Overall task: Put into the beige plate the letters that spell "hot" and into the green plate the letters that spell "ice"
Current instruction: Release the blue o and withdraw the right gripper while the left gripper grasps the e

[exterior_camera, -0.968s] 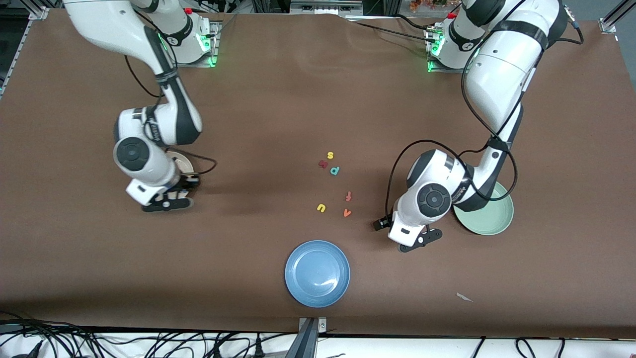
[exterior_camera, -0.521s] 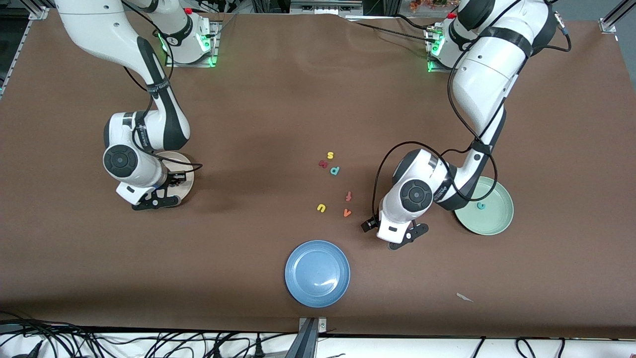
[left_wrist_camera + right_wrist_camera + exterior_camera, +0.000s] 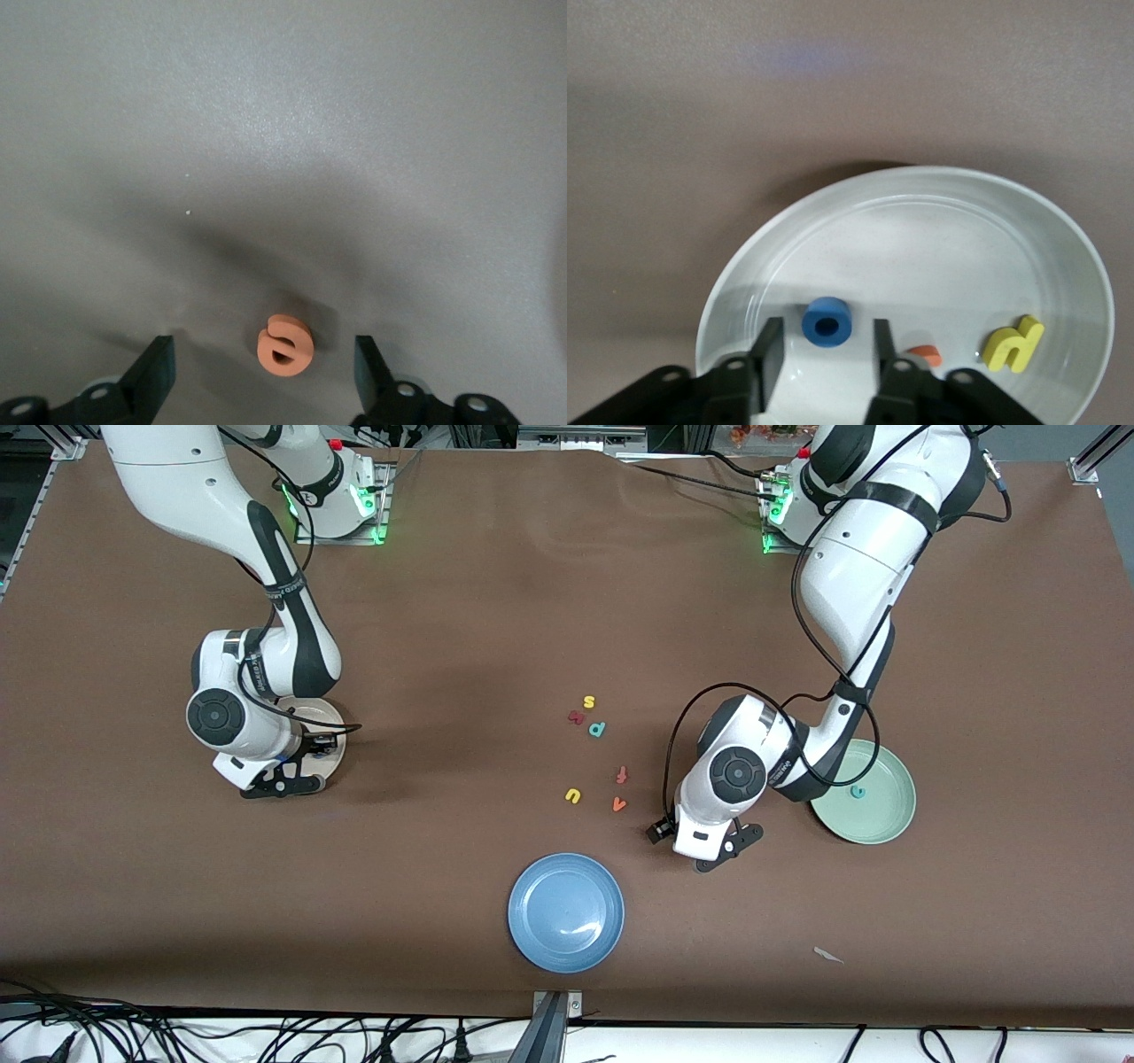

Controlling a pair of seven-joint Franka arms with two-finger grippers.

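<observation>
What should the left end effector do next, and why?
Probably close the left end effector on the orange foam letter e. Its fingers stand open on either side of that letter, which lies on the brown table, not yet in the pale green round plate, where a teal foam letter c lies.

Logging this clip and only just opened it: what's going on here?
Two arms are sorting foam letters into plates. The right gripper is open over the beige plate, the blue o lying between its fingers, with the h and an orange letter also in the plate. The left gripper is open low over the table, straddling the orange e, beside the green plate, which holds the c. Other letters lie mid-table.
</observation>
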